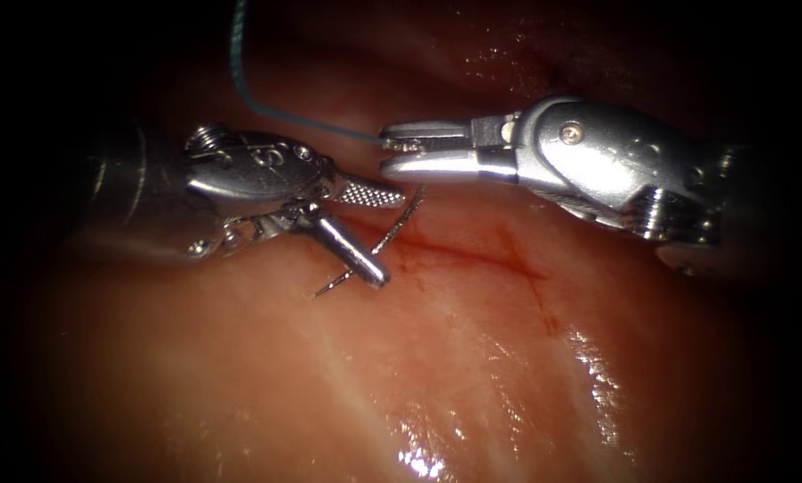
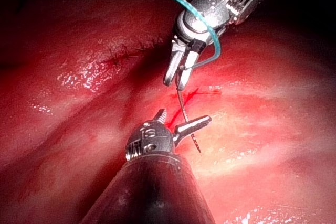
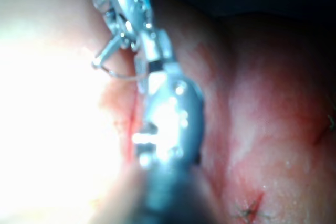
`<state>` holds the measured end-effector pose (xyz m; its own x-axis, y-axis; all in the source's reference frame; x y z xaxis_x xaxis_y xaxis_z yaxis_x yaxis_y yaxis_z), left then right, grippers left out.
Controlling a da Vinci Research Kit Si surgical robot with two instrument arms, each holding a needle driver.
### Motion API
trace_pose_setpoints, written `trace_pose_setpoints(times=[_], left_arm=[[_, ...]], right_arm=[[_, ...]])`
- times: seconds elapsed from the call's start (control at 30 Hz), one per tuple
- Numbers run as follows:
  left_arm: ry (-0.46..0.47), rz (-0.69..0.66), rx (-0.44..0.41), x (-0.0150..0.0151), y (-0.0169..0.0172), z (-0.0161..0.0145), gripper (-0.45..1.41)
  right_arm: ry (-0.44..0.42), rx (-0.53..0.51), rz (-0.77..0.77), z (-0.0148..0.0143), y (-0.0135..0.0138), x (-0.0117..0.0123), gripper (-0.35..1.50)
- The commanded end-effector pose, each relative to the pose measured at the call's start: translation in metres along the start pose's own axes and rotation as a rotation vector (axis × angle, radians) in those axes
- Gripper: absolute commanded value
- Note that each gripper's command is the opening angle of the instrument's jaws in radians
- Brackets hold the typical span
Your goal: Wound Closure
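Currently the left tool (image 1: 378,234) sits at centre-left of the endoscope view with its jaws spread wide, one jaw pointing right and the other angled down to the right. The curved needle (image 1: 392,234) runs between those parted jaws, from a tip low and left of the lower jaw up toward the right tool; the open jaws do not clamp it. Whether the needle pierces the tissue (image 1: 472,358) or only lies against it cannot be told, though it lies over the left end of the cut (image 1: 472,255), a thin red line running rightward across the middle of the frame.

The right tool (image 1: 396,152) reaches in from the upper right, jaws close together, with the teal thread (image 1: 257,103) leading into its tip from the top left of the frame. In the left wrist view the thread (image 2: 212,38) loops around the right tool (image 2: 176,80), and the needle's (image 2: 184,108) upper end meets that tool's tip, so its jaws appear closed on the needle's tail end, where the thread joins. Red fluid (image 1: 418,255) stains the cut's edges.
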<state>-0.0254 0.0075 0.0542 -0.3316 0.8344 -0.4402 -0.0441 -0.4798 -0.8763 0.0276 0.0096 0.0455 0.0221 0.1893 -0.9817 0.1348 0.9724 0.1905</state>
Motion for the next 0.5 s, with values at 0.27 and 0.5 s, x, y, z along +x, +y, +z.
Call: trace_pose_setpoints(times=[0.27,0.5], left_arm=[[-0.056,0.018,-0.075,-0.0012,-0.0002,0.0017,0.52],[-0.096,0.036,-0.126,-0.0024,-0.0005,0.0024,0.44]], right_arm=[[0.028,0.044,-0.086,0.0011,-0.0005,-0.0007,-0.35],[0.051,0.071,-0.105,0.0011,-0.0011,-0.0004,-0.35]])
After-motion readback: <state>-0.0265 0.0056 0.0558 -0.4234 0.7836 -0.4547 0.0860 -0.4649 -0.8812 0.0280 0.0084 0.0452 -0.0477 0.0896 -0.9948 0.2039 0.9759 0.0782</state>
